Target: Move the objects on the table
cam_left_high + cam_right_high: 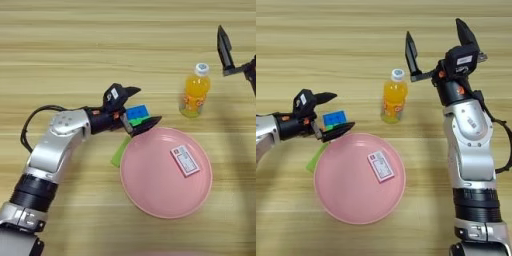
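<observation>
Multicoloured puzzle cube (137,115) between left hand (142,106) fingers

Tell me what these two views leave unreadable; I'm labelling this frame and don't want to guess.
- Green block: mostly hidden in both views by the pink plate rim and the left gripper.
- Puzzle cube: only its blue and green faces show between the left gripper's fingers; actual contact cannot be judged.
- Card print: too small to read.
- Bottle label: too small to read.
- Right gripper: cut off by the left eye view's edge; whole and open only in the right eye view.
</observation>
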Tool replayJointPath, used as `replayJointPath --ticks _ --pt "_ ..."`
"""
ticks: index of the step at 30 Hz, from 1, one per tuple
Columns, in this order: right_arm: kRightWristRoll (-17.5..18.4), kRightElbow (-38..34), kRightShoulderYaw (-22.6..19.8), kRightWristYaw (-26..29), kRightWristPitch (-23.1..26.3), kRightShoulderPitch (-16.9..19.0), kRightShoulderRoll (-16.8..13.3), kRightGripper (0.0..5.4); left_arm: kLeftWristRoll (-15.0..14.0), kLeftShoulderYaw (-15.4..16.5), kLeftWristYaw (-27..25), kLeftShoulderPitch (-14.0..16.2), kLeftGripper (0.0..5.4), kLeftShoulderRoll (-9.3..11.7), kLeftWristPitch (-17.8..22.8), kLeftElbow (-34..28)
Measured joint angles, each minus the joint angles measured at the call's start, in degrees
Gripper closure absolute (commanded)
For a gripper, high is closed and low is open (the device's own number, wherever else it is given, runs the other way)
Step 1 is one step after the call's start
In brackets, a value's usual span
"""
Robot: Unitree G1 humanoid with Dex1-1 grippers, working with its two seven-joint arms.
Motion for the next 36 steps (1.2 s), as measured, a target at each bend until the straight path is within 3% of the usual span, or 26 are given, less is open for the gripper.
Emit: replayJointPath --ticks 11,17,36 --pt "0.0 0.0 0.0 0.1 0.0 0.0 0.0 0.01 1.2 1.0 -0.4 -0.7 0.00 0.2 -4.6 11.4" --pt "0.0 0.0 0.0 0.1 0.0 0.0 0.0 0.01 0.1 1.7 -2.3 -1.4 0.00 -0.1 -3.4 13.8" --pt "0.0 -0.1 0.0 0.1 0.1 0.0 0.0 0.01 0.6 1.9 -3.7 -3.2 0.00 -0.8 -3.7 20.4"
